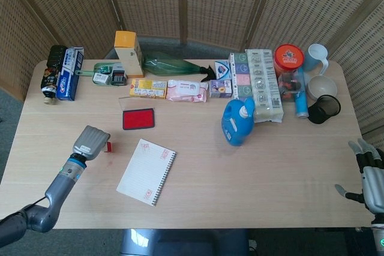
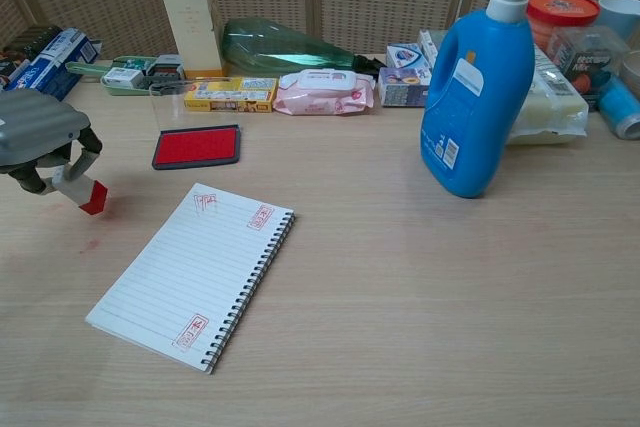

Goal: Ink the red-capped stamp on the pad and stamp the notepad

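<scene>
Bare table right of left hand (image 2: 35,142) up to notepad (image 2: 190,275); ink pad (image 2: 196,146) just beyond, far side.

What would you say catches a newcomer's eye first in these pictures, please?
Probably the tall blue detergent bottle standing right of centre, in front of the row of clutter along the table's far edge. Next, the bright red ink pad and the spiral notepad nearer the front, already bearing red stamp marks. At far left, the left hand holds the red-capped stamp.

Left hand (image 2: 40,147) low over the table's left side, back up, fingers (image 2: 62,169) curled down, pinching a small red-tipped stamp (image 2: 85,193); forearm runs to lower left. Right hand (image 1: 372,175) at far right edge, fingers spread, holding nothing.
</scene>
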Controlling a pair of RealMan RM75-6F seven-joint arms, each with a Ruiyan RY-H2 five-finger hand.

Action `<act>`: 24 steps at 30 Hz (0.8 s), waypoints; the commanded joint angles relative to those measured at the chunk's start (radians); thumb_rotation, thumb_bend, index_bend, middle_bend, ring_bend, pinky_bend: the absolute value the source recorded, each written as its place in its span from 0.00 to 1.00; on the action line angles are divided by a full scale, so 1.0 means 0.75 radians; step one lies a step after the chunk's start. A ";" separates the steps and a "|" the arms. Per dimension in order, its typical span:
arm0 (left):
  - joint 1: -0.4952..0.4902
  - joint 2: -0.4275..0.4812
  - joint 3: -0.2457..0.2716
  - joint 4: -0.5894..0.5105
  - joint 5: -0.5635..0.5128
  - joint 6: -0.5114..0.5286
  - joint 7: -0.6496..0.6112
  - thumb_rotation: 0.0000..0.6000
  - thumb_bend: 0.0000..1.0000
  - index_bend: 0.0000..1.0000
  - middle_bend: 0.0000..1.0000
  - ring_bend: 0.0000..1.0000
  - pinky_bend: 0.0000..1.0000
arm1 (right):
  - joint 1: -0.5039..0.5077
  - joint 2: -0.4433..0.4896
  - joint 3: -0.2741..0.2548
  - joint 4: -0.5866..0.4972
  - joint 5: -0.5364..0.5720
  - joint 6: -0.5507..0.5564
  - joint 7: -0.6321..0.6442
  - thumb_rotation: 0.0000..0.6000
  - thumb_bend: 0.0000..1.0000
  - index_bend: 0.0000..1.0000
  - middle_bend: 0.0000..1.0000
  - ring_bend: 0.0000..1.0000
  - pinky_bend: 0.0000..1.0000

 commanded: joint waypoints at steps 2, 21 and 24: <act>-0.007 -0.003 -0.008 -0.012 -0.032 -0.005 0.035 1.00 0.31 0.66 1.00 1.00 1.00 | -0.001 0.002 0.000 -0.001 -0.002 0.001 0.003 1.00 0.07 0.06 0.01 0.00 0.00; -0.033 0.001 -0.010 -0.056 -0.136 -0.039 0.119 1.00 0.31 0.61 1.00 1.00 1.00 | 0.000 0.003 -0.001 -0.002 0.001 -0.002 0.003 1.00 0.07 0.06 0.02 0.00 0.00; -0.036 0.009 -0.010 -0.071 -0.157 -0.041 0.140 1.00 0.30 0.59 1.00 1.00 1.00 | 0.001 0.004 -0.002 -0.003 0.001 -0.004 0.003 1.00 0.07 0.06 0.02 0.00 0.00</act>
